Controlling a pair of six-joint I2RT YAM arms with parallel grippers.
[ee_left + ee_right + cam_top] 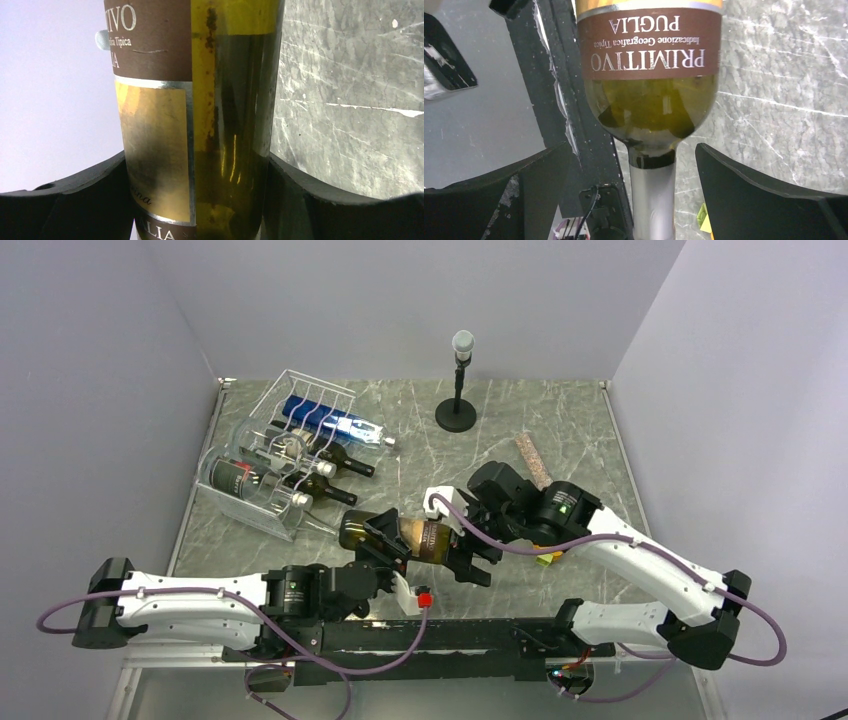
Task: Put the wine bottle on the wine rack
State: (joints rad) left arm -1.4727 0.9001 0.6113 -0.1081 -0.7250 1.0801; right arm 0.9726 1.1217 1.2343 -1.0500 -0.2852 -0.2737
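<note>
**A:** Where is the bottle now?

**B:** I see the bottle (415, 538) low in the middle of the top view. It lies sideways between my two grippers, base to the left, neck to the right. It hangs well above the table (560, 420).

**A:** And the left gripper?

**B:** My left gripper (383, 552) is clamped on the bottle. In the left wrist view both black fingers (75, 200) press on the glass, one at each side, at the height of the gold part of the label.

**A:** The right one?

**B:** My right gripper (472, 562) stands wide. In its wrist view the neck (653, 200) passes between the fingers (764, 200), and there is a gap on both sides. Nothing touches there.

**A:** The rack?

**B:** The rack (312, 390) is in the upper left of the top view, well apart from the bottle. Several other bottles lie in it, one of them blue (318, 418).

**A:** Anything else on the table?

**B:** A small stand (458, 390) with a round base, at the upper middle, and a brown stick (530, 455) to the right of the centre, near the right arm.
</note>
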